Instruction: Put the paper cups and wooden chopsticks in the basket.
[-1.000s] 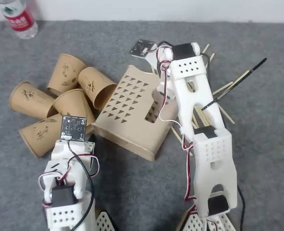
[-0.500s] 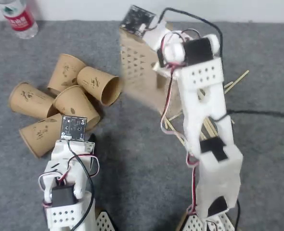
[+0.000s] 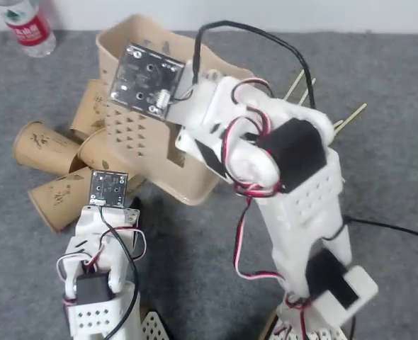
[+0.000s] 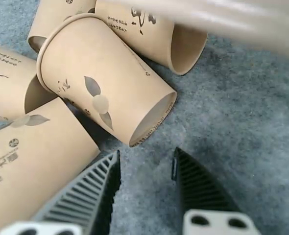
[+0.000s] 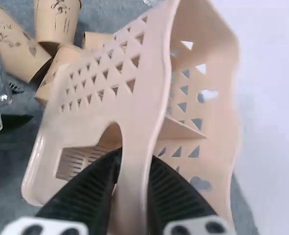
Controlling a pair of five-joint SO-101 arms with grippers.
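We see the right pincer (image 5: 132,164) clenched on the beige plastic basket with triangular perforations (image 5: 134,78). Its two black fingers (image 5: 98,183) sit on either side of one side wall, just by the handle cut-out. The basket is held up and tilted, with its open mouth turned towards the far wall. In the high view its perforated wall (image 3: 127,131) overlaps the cluster of cups from above.

The brown printed paper cups (image 3: 42,145) lie on their sides on the grey carpeted counter (image 3: 393,177), huddled together and touching one another. None of them is inside the basket.

The left pincer (image 4: 145,156) is released and grasps nothing, and grey carpet shows between its ribbed fingers (image 4: 103,178). Just ahead of its tips lies the nearest cup (image 4: 105,93), its narrow base turned towards the pincer, close but not touching. A second cup (image 4: 32,156) lies beside one finger, and others are stacked against them farther off. A pale blurred band — the basket, as far as we can tell — crosses above them in the left wrist view.

The thin wooden chopsticks (image 3: 352,115) rest on the counter on the far side of the right arm, well apart from the cups (a few pale ends poke out past the arm). We cannot count them.

A clear plastic bottle with a red label (image 3: 26,25) stands at the far corner of the counter.
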